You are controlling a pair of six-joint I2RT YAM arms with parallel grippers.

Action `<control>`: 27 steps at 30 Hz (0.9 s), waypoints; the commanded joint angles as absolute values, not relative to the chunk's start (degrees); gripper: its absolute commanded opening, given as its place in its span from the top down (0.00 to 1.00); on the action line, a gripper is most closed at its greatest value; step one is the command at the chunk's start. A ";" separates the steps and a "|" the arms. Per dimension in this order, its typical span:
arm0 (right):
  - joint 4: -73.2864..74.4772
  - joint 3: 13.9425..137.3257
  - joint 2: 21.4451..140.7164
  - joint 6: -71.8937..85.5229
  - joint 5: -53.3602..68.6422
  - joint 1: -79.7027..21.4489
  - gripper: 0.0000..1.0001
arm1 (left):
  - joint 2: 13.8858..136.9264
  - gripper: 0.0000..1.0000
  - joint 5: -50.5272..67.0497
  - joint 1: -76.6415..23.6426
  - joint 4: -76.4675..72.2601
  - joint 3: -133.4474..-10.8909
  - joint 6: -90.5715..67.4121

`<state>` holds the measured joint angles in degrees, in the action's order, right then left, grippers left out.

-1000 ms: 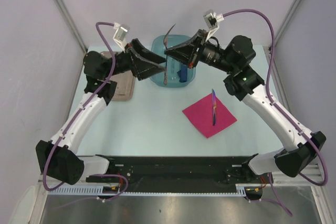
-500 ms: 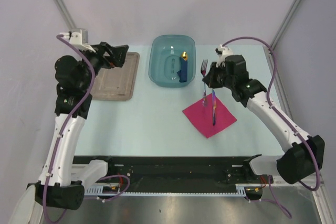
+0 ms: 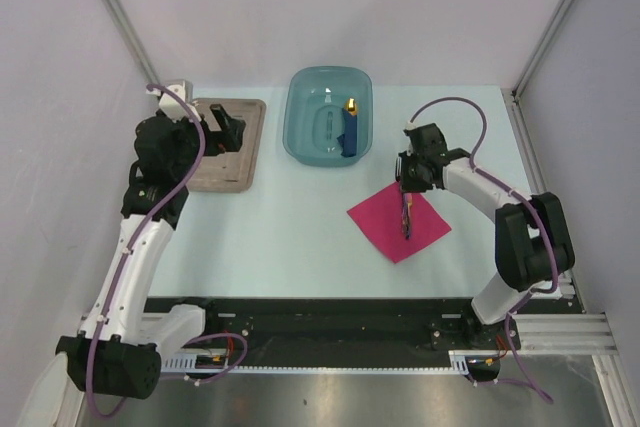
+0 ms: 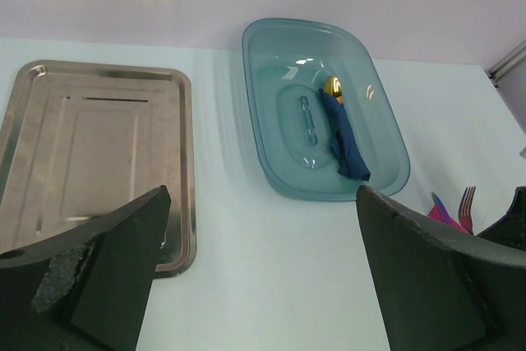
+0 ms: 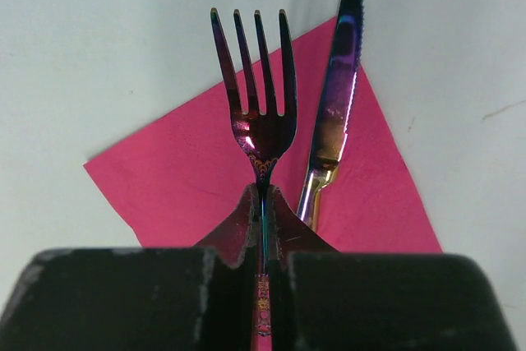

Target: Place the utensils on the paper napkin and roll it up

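While the right hand (image 5: 263, 201) is pressed together on the neck of a fork (image 5: 261, 121), we see the left hand (image 3: 225, 134) spread wide with nothing between its fingers, hanging over the grey metal tray (image 4: 90, 137) at the far left corner of the worktop (image 3: 280, 227).

The paper napkin (image 5: 189, 178) lies flat on the right half of the worktop, about midway between the near and far edges, turned so that one corner points to the far edge. On it we find a knife (image 5: 337, 113), its handle on the pink paper and its blade tip running past the napkin's far-side edge onto the worktop. The fork sits just left of the knife and nearly parallel to it, tines pointing to the far edge and standing over the napkin's far corner. We cannot tell whether the fork touches the paper.

At the middle of the far edge stands a translucent teal basin (image 4: 271, 47), just right of the tray and apart from it. In it we see one chunky blue object (image 4: 345, 137) with a yellow tip, lying along the basin's right side beside an oval moulding in the floor, the yellow end toward the far rim.
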<state>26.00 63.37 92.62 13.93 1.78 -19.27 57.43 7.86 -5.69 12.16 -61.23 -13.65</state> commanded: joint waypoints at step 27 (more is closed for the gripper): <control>30.06 70.14 101.86 22.24 -4.22 -19.86 0.99 | 62.75 0.00 11.60 -5.45 7.91 -60.38 -15.03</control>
